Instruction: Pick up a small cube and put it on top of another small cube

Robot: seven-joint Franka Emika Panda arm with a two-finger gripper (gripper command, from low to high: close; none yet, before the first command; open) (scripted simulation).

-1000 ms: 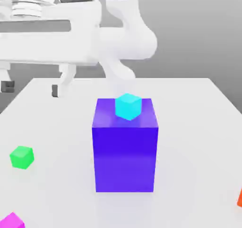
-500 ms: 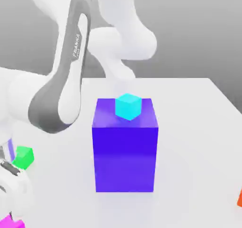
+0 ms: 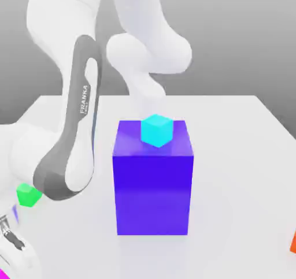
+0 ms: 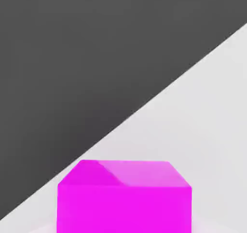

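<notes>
The small magenta cube (image 4: 124, 198) sits very close in front of the hand camera, on the white table near its edge. My gripper (image 3: 8, 237) is low at the near corner on the exterior view's left, mostly cut off by the picture's border, and it is shut on that cube. The small green cube (image 3: 26, 195) rests on the table just beyond the hand, partly covered by the grey and white forearm (image 3: 72, 151) that slopes down toward it.
A big blue-purple block (image 3: 153, 185) stands mid-table with a small cyan cube (image 3: 157, 130) on top. A small orange cube (image 3: 293, 242) lies at the edge on the exterior view's right. The white table (image 3: 231, 156) ends close to the magenta cube.
The arm swung from high at the back down to the near corner on the exterior view's left. The hand dropped over the magenta cube and the jaws closed.
</notes>
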